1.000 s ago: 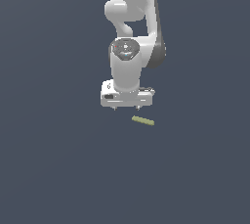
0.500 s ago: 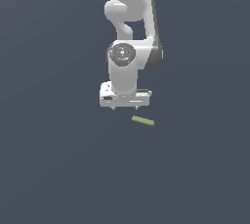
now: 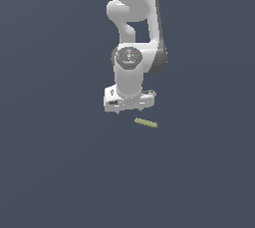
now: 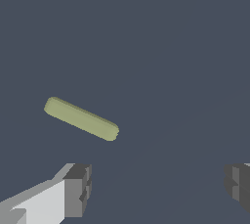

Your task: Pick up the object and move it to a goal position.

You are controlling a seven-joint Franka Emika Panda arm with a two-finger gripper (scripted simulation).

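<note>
The object [image 3: 146,122] is a small olive-green bar lying flat on the dark grey floor. My white gripper [image 3: 130,107] hangs just above it, slightly toward the exterior view's left, and does not touch it. In the wrist view the object [image 4: 81,119] lies slantwise ahead of the gripper [image 4: 158,189], nearer to one grey fingertip [image 4: 78,191] than to the other [image 4: 238,184]. The fingers stand wide apart with nothing between them, so the gripper is open.
The white arm [image 3: 134,33] rises from the gripper toward the top of the exterior view. Around the bar there is only plain dark grey floor [image 3: 60,172].
The gripper has come down a little toward the floor. The olive bar has not moved.
</note>
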